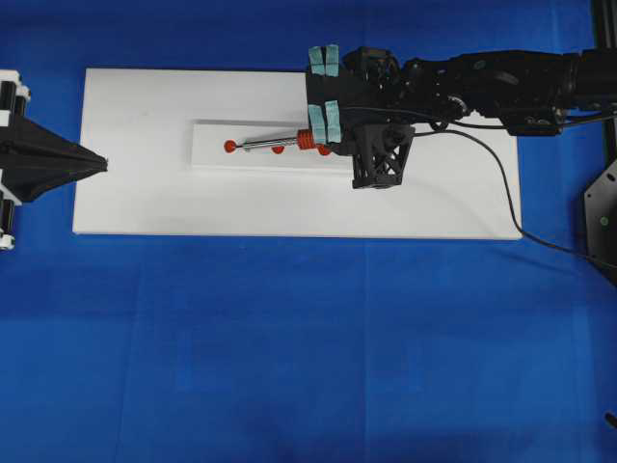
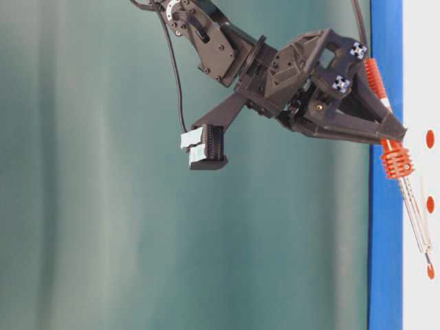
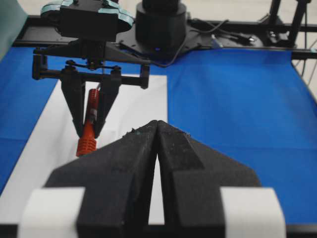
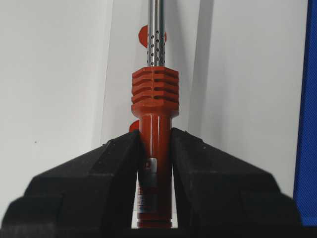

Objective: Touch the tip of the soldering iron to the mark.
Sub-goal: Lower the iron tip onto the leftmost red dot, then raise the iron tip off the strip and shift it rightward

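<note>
our right gripper (image 4: 154,148) pinches the slim orange-red ribbed soldering iron (image 1: 289,142) by its handle, over the white board's (image 1: 145,193) middle; light, stiff, smooth. our left gripper (image 3: 157,130) is pressed together.

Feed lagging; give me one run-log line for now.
right fingers: shut on orange-red ribbed soldering iron | dark tip: near red dot mark, contact unclear

Blue mat (image 1: 308,347) lies open; right pincer (image 1: 326,96) overhangs the white board (image 1: 145,193).

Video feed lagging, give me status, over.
Right gripper shut on soldering iron. Tip at leftmost red mark; contact unclear. Left gripper shut, empty. Nothing blocking.
</note>
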### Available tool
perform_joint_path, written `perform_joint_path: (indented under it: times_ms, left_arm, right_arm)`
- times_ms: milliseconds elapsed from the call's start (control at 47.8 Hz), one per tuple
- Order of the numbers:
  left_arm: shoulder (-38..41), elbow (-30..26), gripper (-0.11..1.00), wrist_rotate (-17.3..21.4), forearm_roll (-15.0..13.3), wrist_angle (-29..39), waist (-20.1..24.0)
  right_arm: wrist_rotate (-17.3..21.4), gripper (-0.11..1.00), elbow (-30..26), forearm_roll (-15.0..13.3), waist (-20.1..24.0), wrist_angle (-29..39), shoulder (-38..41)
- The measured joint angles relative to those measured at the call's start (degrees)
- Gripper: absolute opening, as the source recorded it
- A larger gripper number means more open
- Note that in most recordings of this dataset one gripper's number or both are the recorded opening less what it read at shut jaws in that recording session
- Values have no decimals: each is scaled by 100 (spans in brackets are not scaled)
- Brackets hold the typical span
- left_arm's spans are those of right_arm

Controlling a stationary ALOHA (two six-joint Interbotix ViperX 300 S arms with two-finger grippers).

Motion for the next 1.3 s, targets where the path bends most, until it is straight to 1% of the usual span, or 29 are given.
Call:
perform_joint_path:
  times_ms: [1193, 1298]
  left_arm:
    - [-9, 0, 0, 9, 0, 0, 0]
    - [-9, 0, 0, 9, 9, 0, 0]
  right_arm:
    - [18, 6, -9, 0, 0, 0, 0]
    - [18, 6, -18, 0, 0, 35, -97]
